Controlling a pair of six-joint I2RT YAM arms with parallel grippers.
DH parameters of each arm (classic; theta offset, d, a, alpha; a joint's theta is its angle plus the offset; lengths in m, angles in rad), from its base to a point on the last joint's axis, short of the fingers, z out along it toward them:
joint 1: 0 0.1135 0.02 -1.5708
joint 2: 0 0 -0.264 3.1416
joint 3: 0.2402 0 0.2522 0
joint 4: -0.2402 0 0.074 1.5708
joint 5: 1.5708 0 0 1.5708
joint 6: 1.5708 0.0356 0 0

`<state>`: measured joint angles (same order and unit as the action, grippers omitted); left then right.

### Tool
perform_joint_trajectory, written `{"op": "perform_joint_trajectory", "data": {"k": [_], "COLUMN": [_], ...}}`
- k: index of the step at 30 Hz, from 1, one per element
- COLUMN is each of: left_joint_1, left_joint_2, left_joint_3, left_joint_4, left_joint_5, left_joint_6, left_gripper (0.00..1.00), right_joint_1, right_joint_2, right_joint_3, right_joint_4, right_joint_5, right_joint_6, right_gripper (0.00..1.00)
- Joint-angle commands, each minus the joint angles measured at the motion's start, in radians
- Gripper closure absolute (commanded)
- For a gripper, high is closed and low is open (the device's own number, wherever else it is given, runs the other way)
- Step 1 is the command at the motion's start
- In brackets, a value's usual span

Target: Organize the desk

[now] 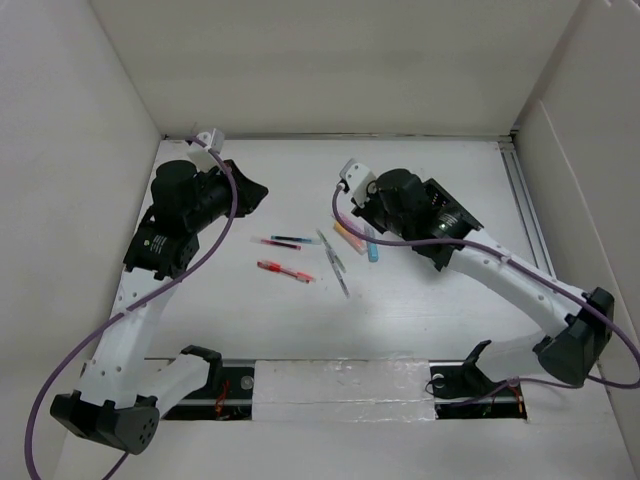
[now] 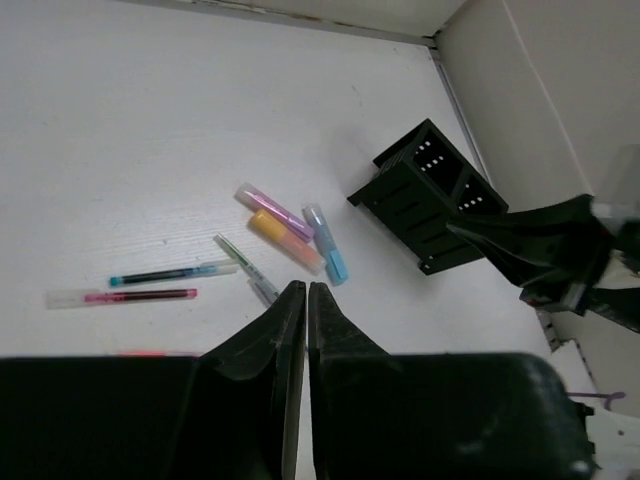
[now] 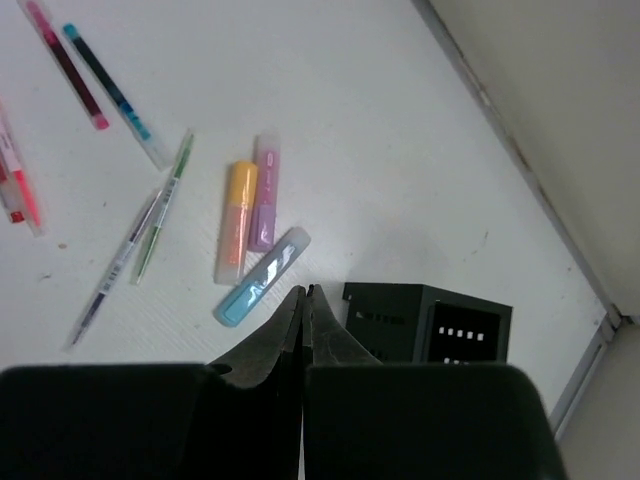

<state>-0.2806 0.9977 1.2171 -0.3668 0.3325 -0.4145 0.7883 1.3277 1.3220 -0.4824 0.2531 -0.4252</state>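
The white desk (image 1: 420,310) has pens and highlighters loose in its middle. Orange (image 3: 237,220), purple (image 3: 264,192) and blue (image 3: 262,277) highlighters lie side by side. A teal pen (image 3: 110,85), a dark red pen (image 3: 68,65), a green pen (image 3: 160,205) and a grey pen (image 3: 115,270) lie to their left, and a red pen (image 1: 285,270) lies nearer the front. My right gripper (image 3: 305,292) is shut and empty, above the blue highlighter's end and beside the black slotted box (image 3: 430,320). Also shut and empty, my left gripper (image 2: 306,288) hovers left of the pens.
The black slotted box (image 2: 425,195) stands upright, partly under the right arm (image 2: 540,250). White walls close three sides. A metal rail (image 1: 525,200) runs along the right edge. A white padded strip (image 1: 340,385) lies between the arm bases.
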Motion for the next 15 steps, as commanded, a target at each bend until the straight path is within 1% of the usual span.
{"op": "perform_joint_trajectory", "data": {"k": [1,3,4,5,6,8,9,10,11,12,13,15], "left_joint_1": [-0.003,-0.003,-0.003,-0.003,-0.003,-0.003,-0.003,-0.003,-0.003,-0.003,-0.003,-0.003], "left_joint_2": [-0.005,-0.008,-0.017,-0.022,-0.028,-0.040,-0.044,-0.048,-0.050,-0.050,-0.053,-0.060], "left_joint_3": [-0.007,-0.008,-0.014,-0.019,-0.025,-0.044,-0.059,-0.063,-0.065,-0.064,-0.062,-0.070], "left_joint_4": [0.048,0.042,0.043,0.045,0.048,0.048,0.051,0.049,0.043,0.036,0.034,0.037], "left_joint_5": [-0.007,-0.026,-0.030,-0.035,-0.039,-0.038,-0.017,-0.004,0.011,0.011,0.011,0.020], "left_joint_6": [0.005,0.022,0.025,0.034,0.036,0.036,0.042,0.046,0.052,0.062,0.065,0.072], "left_gripper": [1.00,1.00,1.00,1.00,1.00,0.88,0.77,0.69,0.64,0.60,0.57,0.55], "right_joint_1": [-0.046,-0.055,-0.081,-0.081,-0.098,-0.118,-0.118,-0.118,-0.118,-0.118,-0.127,-0.127], "right_joint_2": [0.034,0.036,0.042,0.048,0.062,0.132,0.161,0.189,0.236,0.258,0.277,0.338], "right_joint_3": [-0.052,-0.095,-0.136,-0.154,-0.165,-0.155,-0.138,-0.127,-0.113,-0.110,-0.107,-0.089], "right_joint_4": [0.063,0.122,0.140,0.190,0.200,0.185,0.165,0.156,0.157,0.165,0.175,0.215], "right_joint_5": [-0.006,0.024,0.031,0.034,0.029,0.020,0.032,0.050,0.073,0.074,0.065,0.026], "right_joint_6": [0.049,0.101,0.112,0.124,0.131,0.161,0.184,0.198,0.221,0.232,0.238,0.259], "right_gripper": [1.00,1.00,1.00,1.00,0.99,0.98,0.98,0.97,0.97,0.95,0.90,0.82]}}
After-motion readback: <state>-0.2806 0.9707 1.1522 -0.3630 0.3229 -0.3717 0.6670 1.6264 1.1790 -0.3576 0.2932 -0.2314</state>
